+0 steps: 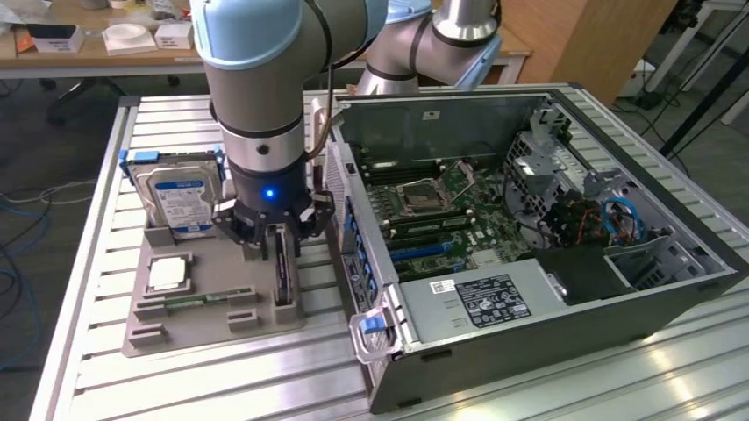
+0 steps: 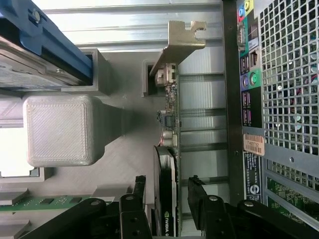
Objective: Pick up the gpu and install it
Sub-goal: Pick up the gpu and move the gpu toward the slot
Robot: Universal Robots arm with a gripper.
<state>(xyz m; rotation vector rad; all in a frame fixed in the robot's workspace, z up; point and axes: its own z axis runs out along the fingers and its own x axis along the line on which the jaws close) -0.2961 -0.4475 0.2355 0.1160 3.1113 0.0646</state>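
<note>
Exterior view: the gpu (image 1: 284, 282) is noted standing on edge in a slot of the grey holder tray (image 1: 175, 335), just beside the rear wall of the computer case (image 1: 550, 346). The hard drive (image 1: 175, 200) is parked farther from the case than the card. Risk, as judged: with the card so near the case wall, any drift toward the case during a lift is likely to knock card or finger against the panel. A pull not in line with the slot may bind the card and drag the tray along. The gripper (image 1: 281, 253) is placed directly over the card, lowered around its upper edge; the width of the jaws is not easily read from this side. Wrist view: the gpu (image 2: 167, 149) is seen edge-on, with its silver bracket (image 2: 180, 42) at the end away from the gripper (image 2: 167, 188) and the perforated rear panel of the case (image 2: 289, 74) close alongside. Risk, as judged: the card's face turned away from the case carries the round black cooler, so an uneven close may tilt the card in its slot or load the fan instead of the board. The hooked bracket may also snag on the tray pocket. The jaws are part open, the fingers (image 2: 199, 199) set one to each face of the card with a narrow gap on both sides. Nothing is pinched, and no contact is made out.
</note>
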